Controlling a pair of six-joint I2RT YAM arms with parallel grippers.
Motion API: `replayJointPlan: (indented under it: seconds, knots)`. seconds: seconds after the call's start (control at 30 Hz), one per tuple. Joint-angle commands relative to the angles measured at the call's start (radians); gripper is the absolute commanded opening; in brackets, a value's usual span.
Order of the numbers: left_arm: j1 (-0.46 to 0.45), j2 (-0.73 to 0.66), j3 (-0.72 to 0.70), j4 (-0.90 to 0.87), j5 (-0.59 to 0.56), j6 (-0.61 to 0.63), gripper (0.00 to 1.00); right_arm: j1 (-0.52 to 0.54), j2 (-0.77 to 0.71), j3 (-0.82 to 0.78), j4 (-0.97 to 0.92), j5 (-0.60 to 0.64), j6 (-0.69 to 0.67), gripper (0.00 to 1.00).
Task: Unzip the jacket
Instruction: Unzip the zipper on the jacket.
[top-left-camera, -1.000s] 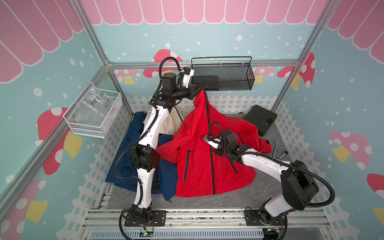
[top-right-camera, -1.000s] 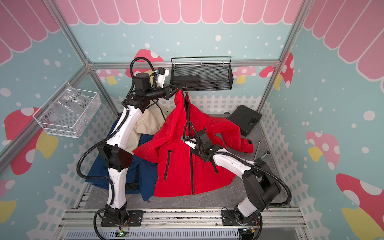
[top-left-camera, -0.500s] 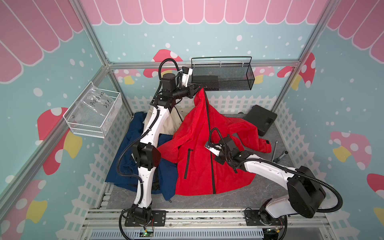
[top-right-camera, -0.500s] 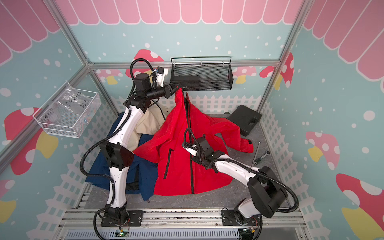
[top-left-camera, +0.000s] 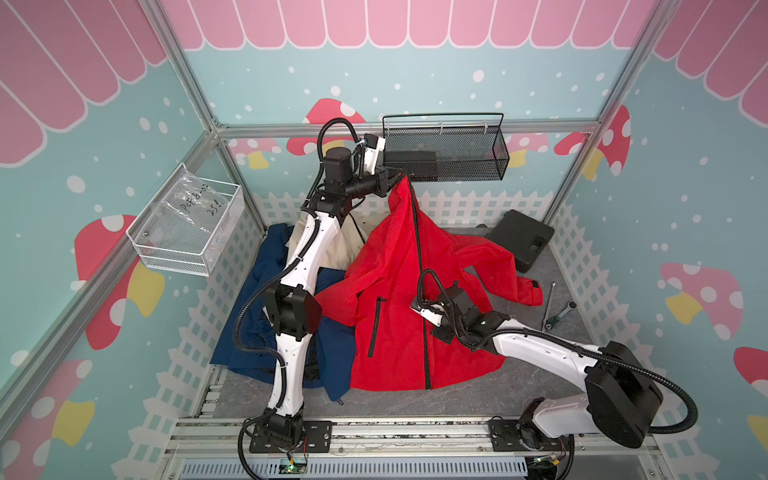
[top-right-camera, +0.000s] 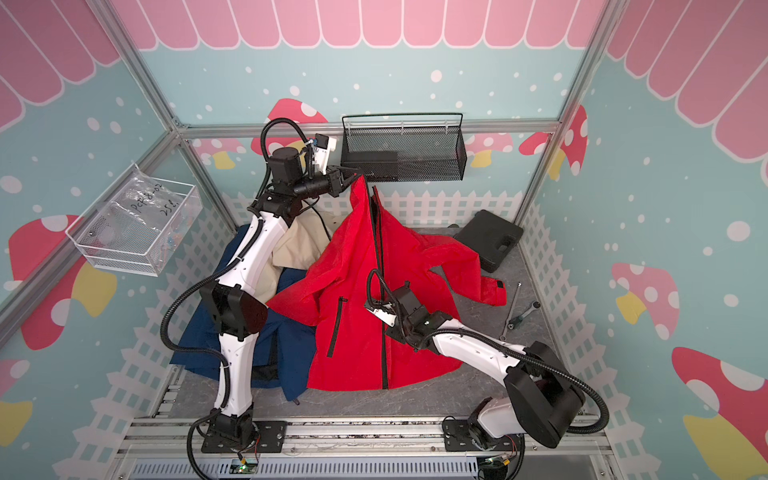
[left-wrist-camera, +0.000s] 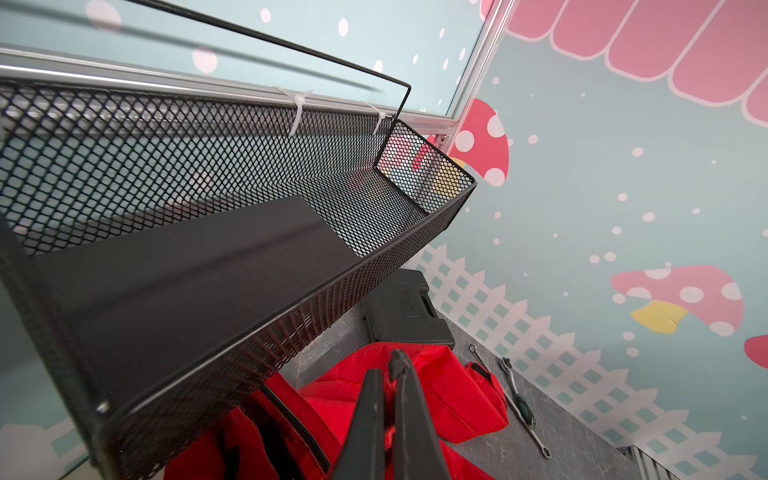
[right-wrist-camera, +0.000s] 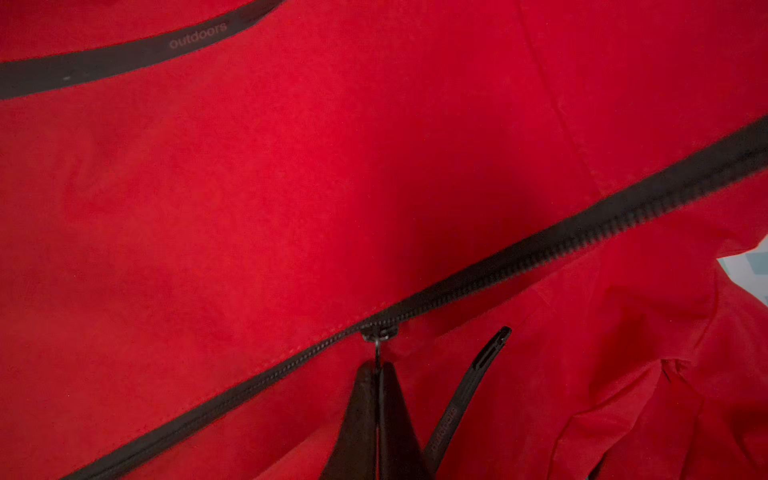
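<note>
Right gripper (right-wrist-camera: 378, 368) is pinching the zipper pull (right-wrist-camera: 379, 351) by its tips (left gripper (left-wrist-camera: 390, 372) is clamping the jacket collar (top-left-camera: 400, 199) aloft); a sideways tug could be slipping it free.

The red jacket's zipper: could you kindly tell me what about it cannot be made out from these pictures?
- Slider: in both top views, hidden under the right gripper and its wrist; seen only in the right wrist view.
- Zipper ends: cut off by the right wrist view's edges.
- Left gripper hold on the jacket collar: its jaws cover the pinched cloth in the left wrist view; too small in both top views.
</note>
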Motion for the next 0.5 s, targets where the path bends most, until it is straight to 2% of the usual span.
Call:
replayJointPlan:
  seconds: [0.0, 0.23, 0.47]
  knots:
    - [0.018, -0.04, 0.002, 0.091, -0.029, -0.011, 0.0, 0.023, -0.014, -0.024, -0.072, -0.034, 0.009, 0.0]
    - [0.03, -0.028, 0.005, 0.14, -0.057, -0.067, 0.0, 0.042, -0.014, -0.031, -0.089, -0.043, 0.014, 0.0]
    - [0.037, -0.018, 0.009, 0.17, -0.079, -0.07, 0.0, 0.058, -0.014, -0.043, -0.11, -0.047, 0.014, 0.0]
